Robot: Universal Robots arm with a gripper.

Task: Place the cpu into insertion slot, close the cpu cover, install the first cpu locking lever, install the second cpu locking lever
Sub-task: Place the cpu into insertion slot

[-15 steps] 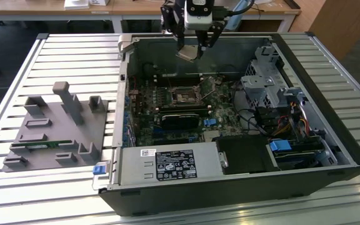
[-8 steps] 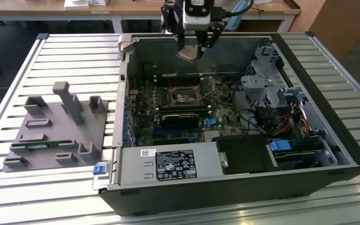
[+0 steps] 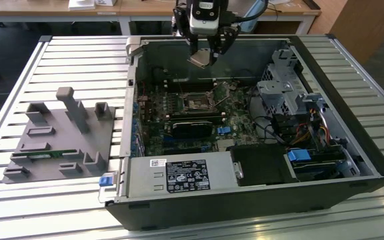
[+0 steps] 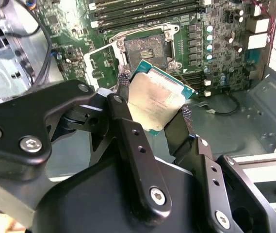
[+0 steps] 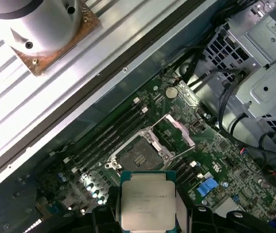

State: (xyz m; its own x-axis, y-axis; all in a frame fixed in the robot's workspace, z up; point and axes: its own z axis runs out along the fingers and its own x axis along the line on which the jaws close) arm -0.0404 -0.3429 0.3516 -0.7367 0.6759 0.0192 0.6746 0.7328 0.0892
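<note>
My gripper (image 3: 205, 54) hangs above the back of the open computer case, shut on the cpu (image 3: 201, 59), a flat square chip with a silver-grey top. In both wrist views the black fingers (image 4: 128, 126) clamp the cpu (image 4: 157, 99) (image 5: 146, 200) by two opposite edges. The chip is in the air, apart from the board. Below it on the green board lies the insertion slot (image 3: 197, 103) (image 4: 145, 50) (image 5: 138, 158), bare and dark inside. The cpu cover (image 5: 177, 129) (image 4: 98, 62) stands swung up beside the slot.
A black card (image 3: 192, 128) sits just in front of the slot. Long memory slots (image 5: 109, 132) run beside it. A drive cage with cables (image 3: 292, 97) fills the exterior view's right. A grey fixture (image 3: 58, 135) lies outside the case on the slatted table.
</note>
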